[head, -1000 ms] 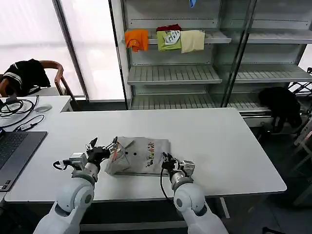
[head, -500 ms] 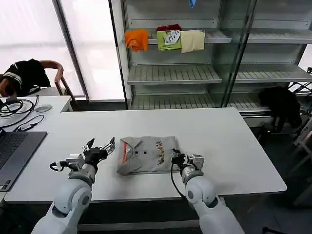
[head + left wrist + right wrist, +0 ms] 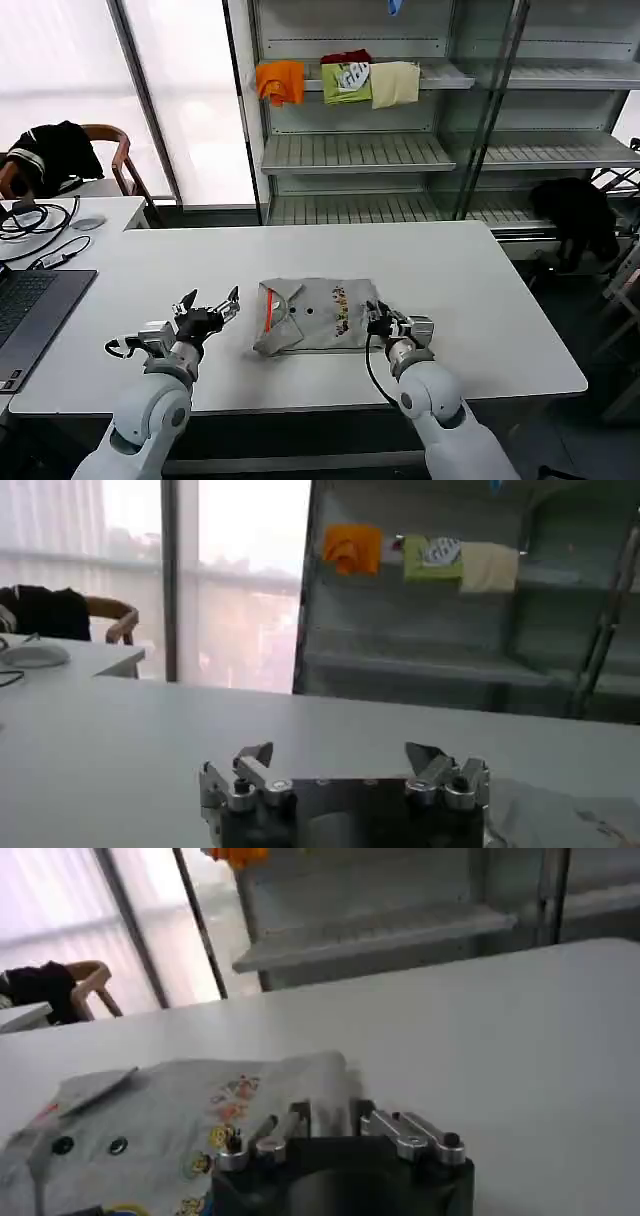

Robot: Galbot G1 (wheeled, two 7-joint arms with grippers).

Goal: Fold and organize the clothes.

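Grey shirt (image 3: 314, 316) lies folded — left gripper (image 3: 208, 306) open beside it.

Logged white table (image 3: 470, 290) under and around the right claw (image 3: 375, 318). To the left of the left claw (image 3: 210, 300), open laptop (image 3: 30, 300) at the table edge, with coiled cables (image 3: 30, 218) and a mouse (image 3: 88, 222) on the adjoining desk farther back. Noted well beyond both claws a shelf rack (image 3: 350, 150) carrying orange garment (image 3: 280, 80), green garment (image 3: 347, 83) and cream garment (image 3: 396, 84) side by side on an upper shelf. Also recorded black garment (image 3: 55, 150) draped on a chair (image 3: 115, 140) far back-left of the left claw, and second black garment (image 3: 575, 215) far back-right of the right claw.
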